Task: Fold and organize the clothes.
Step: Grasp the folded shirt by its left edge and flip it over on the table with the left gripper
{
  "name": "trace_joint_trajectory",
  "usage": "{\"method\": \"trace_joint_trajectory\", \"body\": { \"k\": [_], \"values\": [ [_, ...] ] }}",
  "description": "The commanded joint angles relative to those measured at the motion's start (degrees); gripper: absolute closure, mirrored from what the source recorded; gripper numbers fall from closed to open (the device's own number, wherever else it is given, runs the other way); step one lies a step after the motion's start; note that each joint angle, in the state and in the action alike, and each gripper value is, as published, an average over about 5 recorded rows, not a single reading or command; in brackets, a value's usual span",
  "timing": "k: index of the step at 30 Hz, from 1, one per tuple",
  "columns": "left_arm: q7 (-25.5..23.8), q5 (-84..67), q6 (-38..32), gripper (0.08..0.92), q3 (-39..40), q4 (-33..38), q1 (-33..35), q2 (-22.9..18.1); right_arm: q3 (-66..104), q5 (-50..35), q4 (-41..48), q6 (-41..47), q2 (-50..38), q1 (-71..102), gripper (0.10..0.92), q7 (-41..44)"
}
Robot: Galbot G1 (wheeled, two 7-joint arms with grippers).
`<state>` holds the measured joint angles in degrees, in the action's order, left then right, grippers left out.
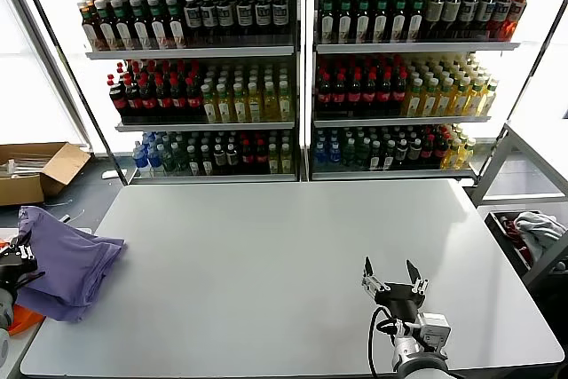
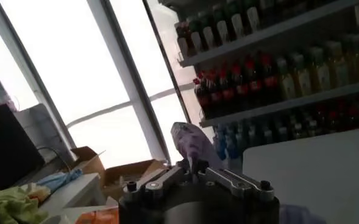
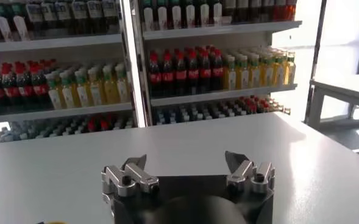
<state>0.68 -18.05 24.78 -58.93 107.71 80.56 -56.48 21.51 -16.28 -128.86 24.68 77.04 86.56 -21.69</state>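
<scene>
head view, crumpled lavender t-shirt (image 1: 62, 259) in left gripper (image 1: 16, 264) jaws' clamp, right gripper (image 1: 390, 274) jaws spread

Strong daylight from windows (image 2: 75, 67) behind the shelves (image 1: 302, 51), blown out to white in the head and left wrist views; bottles (image 3: 185, 67) backlit but readable. Table (image 1: 284, 246) evenly lit, pale, with soft faint shadows only. Left wrist view hazy and tilted, its near parts dark against the glare; right wrist view clearer.
</scene>
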Motion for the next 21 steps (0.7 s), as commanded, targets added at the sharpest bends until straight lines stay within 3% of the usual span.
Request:
{"method": "trace_joint_trajectory", "body": {
  "k": [1, 6, 11, 21],
  "values": [
    [-0.22, 8.40, 0.38, 0.885, 12.60, 12.21, 0.83, -4.43, 0.75, 0.34, -0.05, -0.15, 0.35, 0.75, 0.203, -0.12],
    [1.52, 8.10, 3.16, 0.885, 30.61, 12.81, -2.21, -12.05, 0.97, 1.58, -0.01, -0.77, 1.58, 2.53, 0.203, -0.15],
    [3.96, 8.49, 6.29, 0.885, 43.41, 12.37, -5.98, -18.31, 1.07, 2.40, -0.09, -0.27, 3.14, 3.04, 0.203, -0.56],
    [7.62, 6.09, 8.09, 0.885, 50.49, 6.20, -10.56, -22.88, -0.08, 5.49, 0.45, 0.07, 5.70, 3.67, 0.203, -0.72]
  ]
}}
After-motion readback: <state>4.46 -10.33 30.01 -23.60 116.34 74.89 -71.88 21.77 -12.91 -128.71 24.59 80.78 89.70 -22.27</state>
